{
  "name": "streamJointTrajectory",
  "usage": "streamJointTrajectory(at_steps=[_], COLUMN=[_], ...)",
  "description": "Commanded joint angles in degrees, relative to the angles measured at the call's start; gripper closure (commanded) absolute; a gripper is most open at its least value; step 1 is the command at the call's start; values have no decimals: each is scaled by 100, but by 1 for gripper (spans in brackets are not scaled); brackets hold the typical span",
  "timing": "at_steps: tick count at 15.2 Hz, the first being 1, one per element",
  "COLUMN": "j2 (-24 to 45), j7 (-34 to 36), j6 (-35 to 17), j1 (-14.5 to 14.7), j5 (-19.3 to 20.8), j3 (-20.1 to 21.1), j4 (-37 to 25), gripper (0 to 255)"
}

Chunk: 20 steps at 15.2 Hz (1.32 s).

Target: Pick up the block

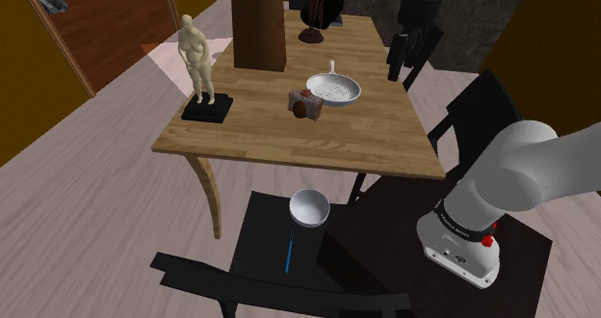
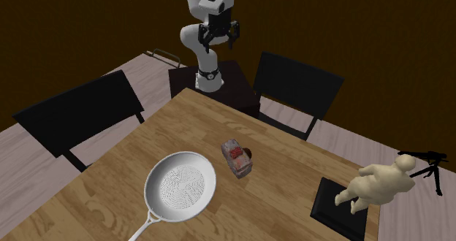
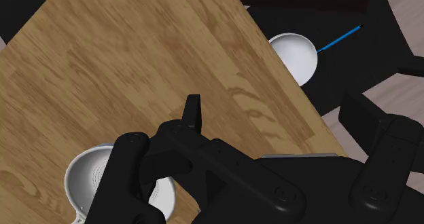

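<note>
The block point(image 1: 306, 102) is small and reddish-brown. It lies on the wooden table point(image 1: 250, 123) next to a white pan point(image 1: 334, 90). In the second exterior view the block point(image 2: 237, 158) sits just right of the pan point(image 2: 180, 185), near the table's middle. My black gripper point(image 1: 396, 66) hangs high over the table's right edge in the shoulder view, well apart from the block. It is open with nothing in it. Its two fingers stand apart in the second exterior view point(image 2: 219, 36). In the wrist view the gripper point(image 3: 258, 168) looks down on bare wood and part of the pan point(image 3: 85, 178).
A pale statue point(image 1: 197, 61) on a black base, a tall brown column point(image 1: 262, 22) and a dark figurine point(image 1: 313, 13) stand on the table. Black chairs surround it. One chair seat holds a white bowl point(image 1: 310, 207) and a blue pen point(image 1: 289, 251).
</note>
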State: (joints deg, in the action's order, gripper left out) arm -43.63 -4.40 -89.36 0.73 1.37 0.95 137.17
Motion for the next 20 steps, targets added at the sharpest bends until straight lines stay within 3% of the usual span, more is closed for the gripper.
streamJointTrajectory(at_steps=[1, 11, 20], j2=[0, 2113, 4114], j7=[0, -226, -436], j6=[0, -1456, -2210], j1=[0, -37, -60], j5=[0, 70, 31], j3=[0, -159, -244], j4=[0, -676, -1938], gripper=[0, 0, 0])
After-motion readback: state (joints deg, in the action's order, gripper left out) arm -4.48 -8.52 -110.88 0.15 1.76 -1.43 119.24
